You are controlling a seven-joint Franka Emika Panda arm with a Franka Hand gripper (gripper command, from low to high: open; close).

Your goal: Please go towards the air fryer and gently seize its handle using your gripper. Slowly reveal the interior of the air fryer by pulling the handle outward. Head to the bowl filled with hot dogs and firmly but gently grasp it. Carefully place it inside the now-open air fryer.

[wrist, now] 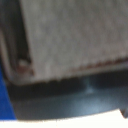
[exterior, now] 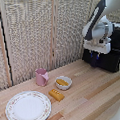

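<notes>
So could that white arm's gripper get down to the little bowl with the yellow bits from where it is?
Probably yes. The gripper hangs by the air fryer, and the bowl sits in the open on the table. The pink mug and orange block stand beside it, not over it.

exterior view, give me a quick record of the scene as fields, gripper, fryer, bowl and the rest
gripper: in front of the air fryer, fingers pointing down; open or shut cannot be told
air fryer: on the table, at the exterior view's right edge
handle: not made out
bowl: on the table, apart from the gripper
hot dogs: in the bowl
pink mug: upright
yellow-orange block: beside the bowl
floral-rimmed plate: nothing on it
</notes>
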